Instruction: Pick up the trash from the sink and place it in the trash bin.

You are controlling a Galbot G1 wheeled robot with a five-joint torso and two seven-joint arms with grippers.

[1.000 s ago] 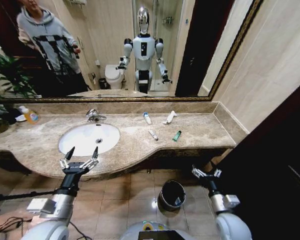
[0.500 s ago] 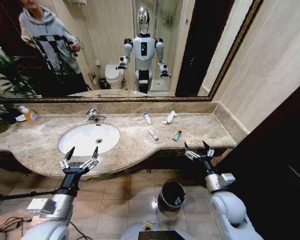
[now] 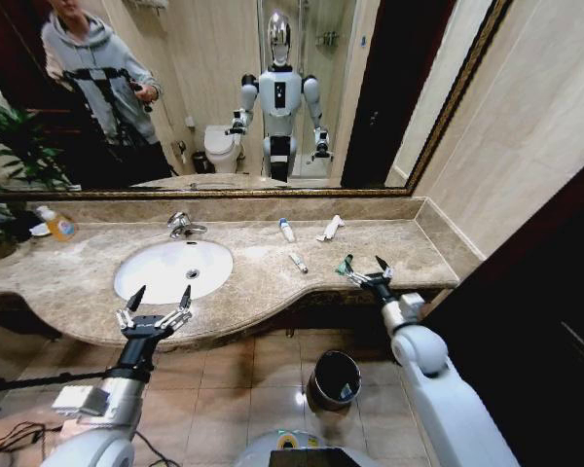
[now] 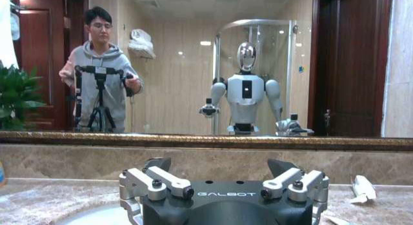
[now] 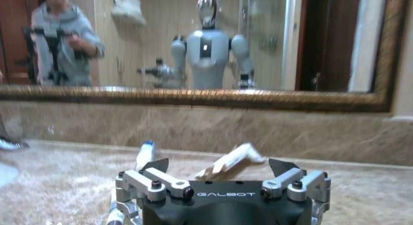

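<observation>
The trash lies on the brown marble countertop (image 3: 88,277), to the right of the white sink (image 3: 172,269): a white tube with a blue cap (image 3: 286,230) (image 5: 146,155), a white sachet (image 3: 330,228) (image 5: 232,159) (image 4: 362,188), a small white tube (image 3: 298,262) and a dark green tube (image 3: 344,264). My right gripper (image 3: 368,271) (image 5: 219,166) is open, raised at the counter's front edge just right of the green tube. At the counter edge in front of the sink my left gripper (image 3: 163,294) (image 4: 219,164) is open and holds nothing. The black trash bin (image 3: 335,377) stands on the floor below.
A chrome faucet (image 3: 185,225) rises behind the basin. A bottle with a yellow-orange label (image 3: 56,224) stands at the far left of the counter beside a plant (image 3: 15,146). A mirror (image 3: 273,88) runs along the back wall, and a dark door panel (image 3: 535,321) closes the right side.
My right arm has moved over and slightly up to the counter edge next to the dark green tube. The left arm has not moved.
</observation>
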